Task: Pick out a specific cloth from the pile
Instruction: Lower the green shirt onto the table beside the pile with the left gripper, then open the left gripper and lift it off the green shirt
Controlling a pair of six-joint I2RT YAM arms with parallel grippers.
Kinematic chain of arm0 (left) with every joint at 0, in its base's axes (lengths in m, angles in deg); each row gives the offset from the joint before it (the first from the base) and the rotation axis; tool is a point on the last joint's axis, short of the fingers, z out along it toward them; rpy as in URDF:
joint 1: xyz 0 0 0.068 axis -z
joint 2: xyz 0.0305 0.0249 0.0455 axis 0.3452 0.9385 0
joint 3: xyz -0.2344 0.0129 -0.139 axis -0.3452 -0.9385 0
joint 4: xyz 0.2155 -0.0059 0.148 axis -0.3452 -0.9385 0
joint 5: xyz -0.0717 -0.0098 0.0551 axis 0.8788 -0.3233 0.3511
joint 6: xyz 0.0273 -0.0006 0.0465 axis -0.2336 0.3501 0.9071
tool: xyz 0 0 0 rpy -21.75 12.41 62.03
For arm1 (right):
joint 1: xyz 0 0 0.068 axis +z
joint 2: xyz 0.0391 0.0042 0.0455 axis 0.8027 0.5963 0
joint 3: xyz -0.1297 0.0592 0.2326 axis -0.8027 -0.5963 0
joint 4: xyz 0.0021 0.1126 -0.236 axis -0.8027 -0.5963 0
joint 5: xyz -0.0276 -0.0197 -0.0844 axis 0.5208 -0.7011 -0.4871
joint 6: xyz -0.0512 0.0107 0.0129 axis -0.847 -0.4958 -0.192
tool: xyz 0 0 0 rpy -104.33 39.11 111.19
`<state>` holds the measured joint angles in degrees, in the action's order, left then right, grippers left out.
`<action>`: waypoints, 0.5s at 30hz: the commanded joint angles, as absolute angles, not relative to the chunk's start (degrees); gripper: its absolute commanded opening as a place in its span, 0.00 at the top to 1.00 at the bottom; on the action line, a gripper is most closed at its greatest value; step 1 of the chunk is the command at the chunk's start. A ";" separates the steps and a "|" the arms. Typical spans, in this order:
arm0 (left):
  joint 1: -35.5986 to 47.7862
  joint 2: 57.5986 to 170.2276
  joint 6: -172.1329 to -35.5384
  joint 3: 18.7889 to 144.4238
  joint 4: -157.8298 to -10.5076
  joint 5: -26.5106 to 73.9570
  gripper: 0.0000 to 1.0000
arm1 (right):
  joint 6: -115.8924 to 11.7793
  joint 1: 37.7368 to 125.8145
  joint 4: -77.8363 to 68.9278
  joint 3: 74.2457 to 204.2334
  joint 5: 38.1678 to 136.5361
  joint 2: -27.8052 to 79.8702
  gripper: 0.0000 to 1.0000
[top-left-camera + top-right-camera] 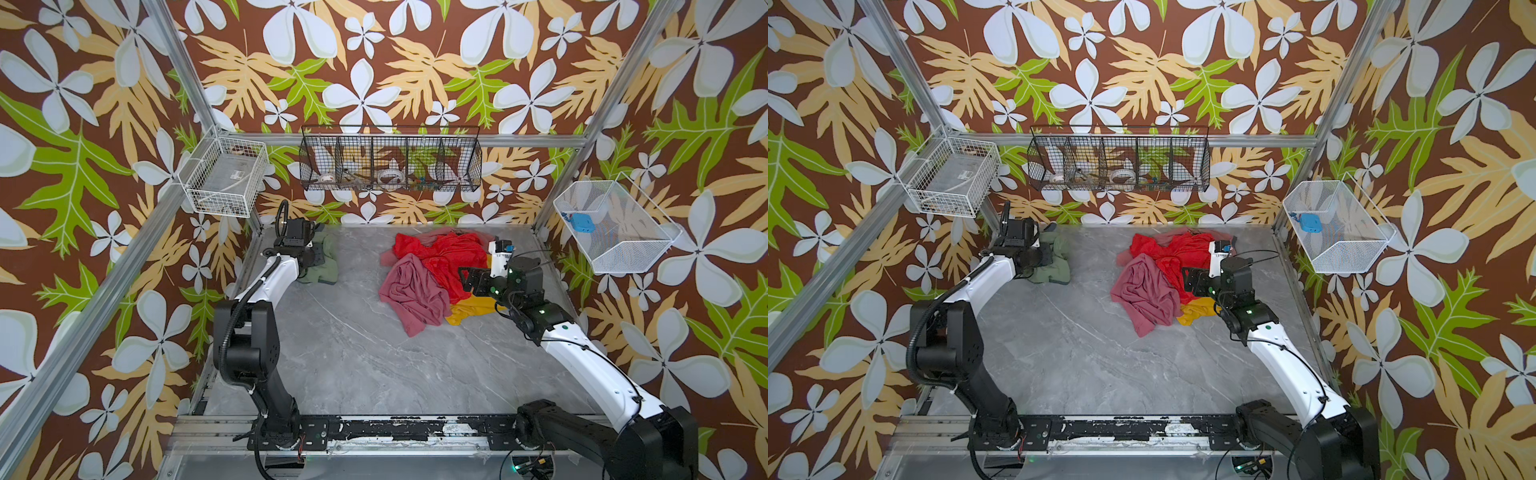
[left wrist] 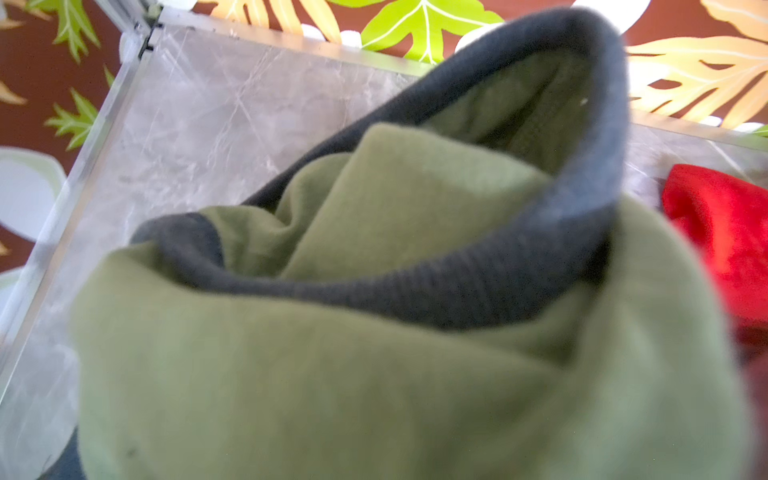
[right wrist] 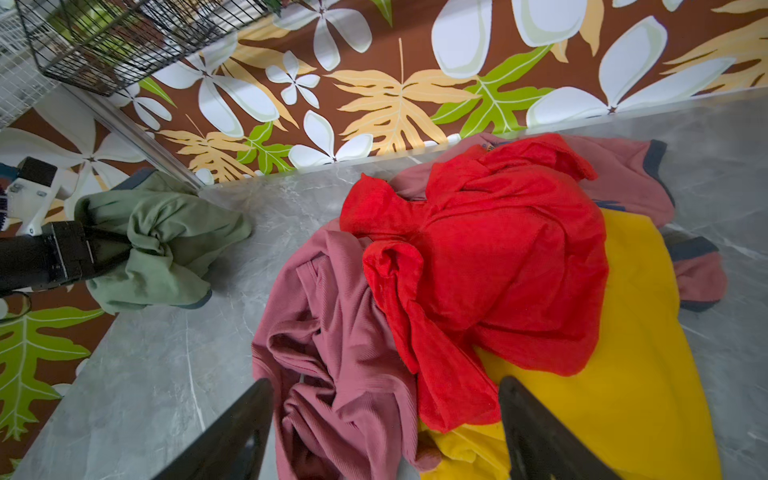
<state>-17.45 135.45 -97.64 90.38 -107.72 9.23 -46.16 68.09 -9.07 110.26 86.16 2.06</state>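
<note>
Observation, both top views: the cloth [image 1: 326, 272] [image 1: 1057, 270] lies in the upper left of the grey marble-patterned desk [image 1: 374, 365], well apart from the pile [image 1: 436, 270], which sits right of centre toward the back edge.

Left hand [image 3: 126, 248]: black fingers drawn together and clamped on a gathered bunch of the cloth [image 3: 166, 249]. Fabric radiates from the grip in tight creases, and the lower folds rest on the desk.

Left wrist view: the cloth [image 2: 374, 374] is a soft, matte sage-green knit. Its ribbed dark grey neck trim [image 2: 478, 299] curls into an open loop.

Right hand [image 3: 385, 382]: fingers spread wide apart, holding nothing, poised above the pile [image 3: 478, 270].

Pile composition:
- A dusty-pink ribbed cloth [image 3: 332, 332], crumpled in long folds.
- A bright red cloth [image 3: 498, 249] of nubby texture, heaped on top.
- A smooth, flat mustard-yellow cloth [image 3: 644, 353] beneath.
- A second pink piece with dark edging [image 3: 623, 174] at the rear.
</note>
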 commanded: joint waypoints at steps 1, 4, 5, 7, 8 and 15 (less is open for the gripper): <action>-17.50 139.49 -97.18 93.90 -106.46 6.27 1.00 | -46.99 68.16 -7.40 109.46 84.60 1.43 0.16; -17.53 143.05 -99.39 96.08 -107.77 6.21 1.00 | -47.34 68.14 -8.10 108.93 84.04 0.90 0.16; -17.48 144.08 -100.05 96.43 -108.18 6.66 1.00 | -47.43 68.16 -8.20 108.87 83.90 0.75 0.16; -17.47 145.88 -101.39 96.83 -108.90 7.01 1.00 | -47.61 68.16 -8.63 108.66 83.33 0.30 0.15; -17.47 146.72 -101.64 96.80 -109.02 6.98 1.00 | -47.79 68.15 -8.88 108.50 82.90 0.04 0.15; -17.47 151.31 -102.39 97.06 -111.30 7.06 1.00 | -48.91 68.16 -9.77 107.10 81.37 -0.95 0.14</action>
